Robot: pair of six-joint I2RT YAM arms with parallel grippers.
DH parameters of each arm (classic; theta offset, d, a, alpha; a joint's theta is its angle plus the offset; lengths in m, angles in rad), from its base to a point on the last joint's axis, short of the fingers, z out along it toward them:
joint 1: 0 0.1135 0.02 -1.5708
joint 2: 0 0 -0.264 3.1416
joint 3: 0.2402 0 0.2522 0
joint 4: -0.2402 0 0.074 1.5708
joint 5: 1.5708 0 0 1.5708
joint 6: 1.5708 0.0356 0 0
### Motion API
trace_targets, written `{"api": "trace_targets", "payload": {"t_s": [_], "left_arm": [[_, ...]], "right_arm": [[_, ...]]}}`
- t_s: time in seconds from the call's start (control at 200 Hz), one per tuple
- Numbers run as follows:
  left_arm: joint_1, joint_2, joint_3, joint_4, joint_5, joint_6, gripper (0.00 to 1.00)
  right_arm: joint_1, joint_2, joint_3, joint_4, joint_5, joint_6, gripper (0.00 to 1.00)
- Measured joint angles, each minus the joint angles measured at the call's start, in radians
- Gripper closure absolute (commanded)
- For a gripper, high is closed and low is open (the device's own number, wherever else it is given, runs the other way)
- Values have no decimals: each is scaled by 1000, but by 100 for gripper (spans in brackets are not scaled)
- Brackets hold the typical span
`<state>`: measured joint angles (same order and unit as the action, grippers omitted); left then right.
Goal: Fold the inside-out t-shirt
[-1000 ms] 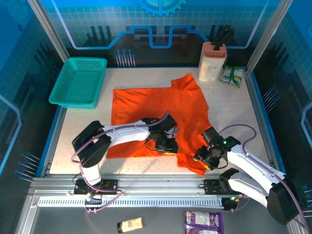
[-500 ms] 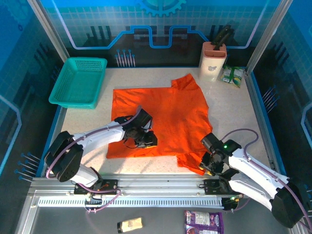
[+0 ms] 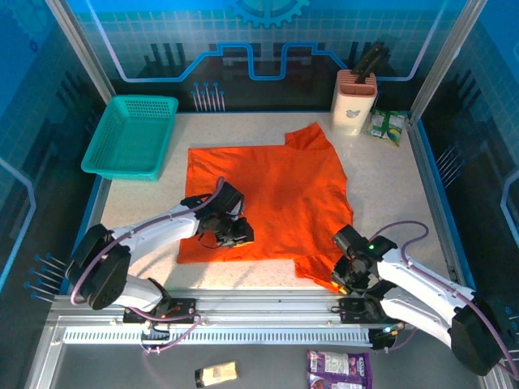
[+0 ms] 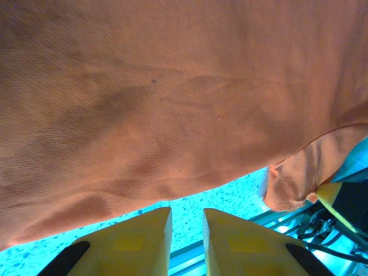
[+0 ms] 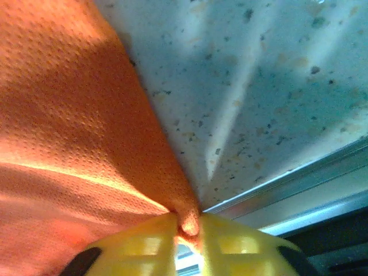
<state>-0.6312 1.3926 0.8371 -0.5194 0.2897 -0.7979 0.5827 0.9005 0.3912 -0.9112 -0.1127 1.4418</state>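
- Fingers [image 4: 138,238] of the left gripper [image 4: 187,217] stand a narrow gap apart, with bare speckled table [image 4: 230,198] showing between them and nothing clasped; their tips lie just short of the near hem of the t-shirt [image 4: 172,103].
- At the table's far left corner sits a teal mesh basket [image 3: 122,171], apart from the cloth.
- From above, the left gripper [image 3: 233,237] rests over the t-shirt's near left part, close to the hem.
- Spread flat over the middle of the table [image 3: 381,186] lies the orange t-shirt [image 3: 276,182]. One sleeve points toward the far edge and another reaches toward the near right.
- Right of that, at the near edge, the right gripper [image 3: 344,281] sits on the tip of the near sleeve.
- In the right wrist view its yellow fingers [image 5: 236,241] are clenched on a pinched corner of the t-shirt [image 5: 75,126]. The gripper [image 5: 187,221] is just above the table [image 5: 259,86], beside the metal rail [image 5: 299,190].
- Near the far right corner stands a pale knife block [image 3: 352,105], with a green packet [image 3: 387,126] just right of it.
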Motion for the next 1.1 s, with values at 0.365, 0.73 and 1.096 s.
{"api": "trace_targets", "payload": {"t_s": [0.365, 0.73, 1.096], "left_arm": [[211, -334, -211, -122, -142, -89, 79], [325, -546, -326, -357, -326, -222, 65], [422, -462, -360, -378, -388, -278, 70]], "right_arm": [[0, -33, 36, -26, 19, 5, 100], [-2, -7, 118, -41, 54, -37, 100], [-23, -13, 123, -58, 54, -56, 100]]}}
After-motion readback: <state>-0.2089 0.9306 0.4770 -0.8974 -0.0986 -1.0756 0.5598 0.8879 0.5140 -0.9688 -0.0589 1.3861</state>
